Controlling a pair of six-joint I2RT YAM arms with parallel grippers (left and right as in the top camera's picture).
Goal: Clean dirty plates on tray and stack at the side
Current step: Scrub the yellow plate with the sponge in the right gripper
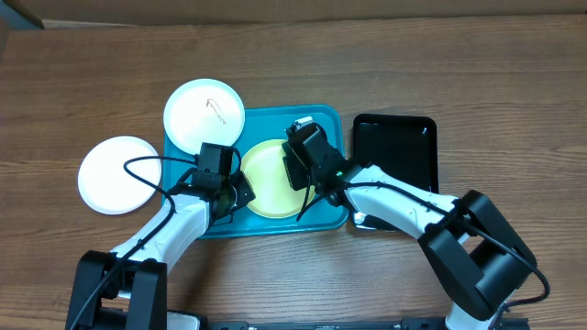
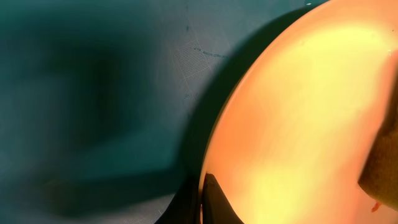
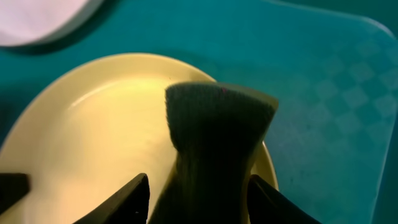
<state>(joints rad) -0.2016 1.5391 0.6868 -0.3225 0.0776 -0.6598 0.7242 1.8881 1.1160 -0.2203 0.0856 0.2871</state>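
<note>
The pale yellow-green plate [image 1: 266, 174] lies on the turquoise tray [image 1: 321, 124]. My left gripper [image 1: 235, 194] is shut on the plate's left rim; in the left wrist view the jaws [image 2: 202, 202] pinch the rim of the plate [image 2: 298, 124] over the tray floor [image 2: 93, 93]. My right gripper [image 1: 298, 172] is closing on a dark sponge [image 3: 217, 130], which rests on the plate [image 3: 93, 143]. One white plate [image 1: 204, 112] with faint smears overlaps the tray's far left corner. Another white plate [image 1: 119, 174] lies on the table left of the tray.
A glossy black tray [image 1: 394, 147] sits right of the turquoise tray, with my right arm crossing its near edge. The table [image 1: 477, 73] is brown wood. The white plate's edge shows at the top left of the right wrist view [image 3: 37, 18].
</note>
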